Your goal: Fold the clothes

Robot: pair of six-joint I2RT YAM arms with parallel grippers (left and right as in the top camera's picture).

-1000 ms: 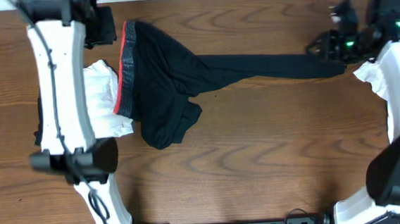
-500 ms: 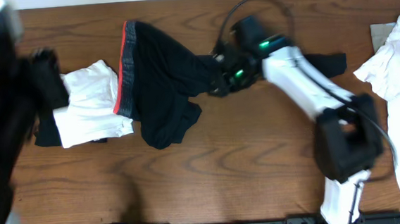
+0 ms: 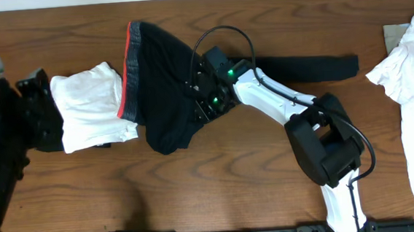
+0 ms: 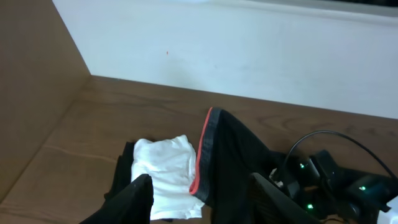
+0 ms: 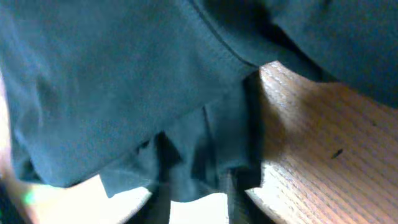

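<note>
The black trousers (image 3: 161, 83) lie at the back middle of the table, with the grey-and-red waistband (image 3: 129, 70) to the left and one leg (image 3: 313, 66) stretched to the right. My right gripper (image 3: 200, 102) sits low on the bunched lower part and is shut on the dark fabric (image 5: 124, 74), which fills the right wrist view. A fold lies between its fingers (image 5: 163, 199). A white garment (image 3: 90, 109) lies left of the waistband on a black one (image 4: 121, 177). My left gripper (image 4: 205, 208) hangs open and empty, high above the left end, where its arm (image 3: 4, 145) shows.
Another white garment (image 3: 413, 87) is heaped at the right edge, with a grey piece (image 3: 395, 33) behind it. A white wall (image 4: 249, 56) runs along the back. The right arm's base (image 3: 334, 151) stands at the front right.
My right arm swung left from the leg's far end to the bunched part of the trousers and closed on the fabric. My left arm drew back to the left edge.
</note>
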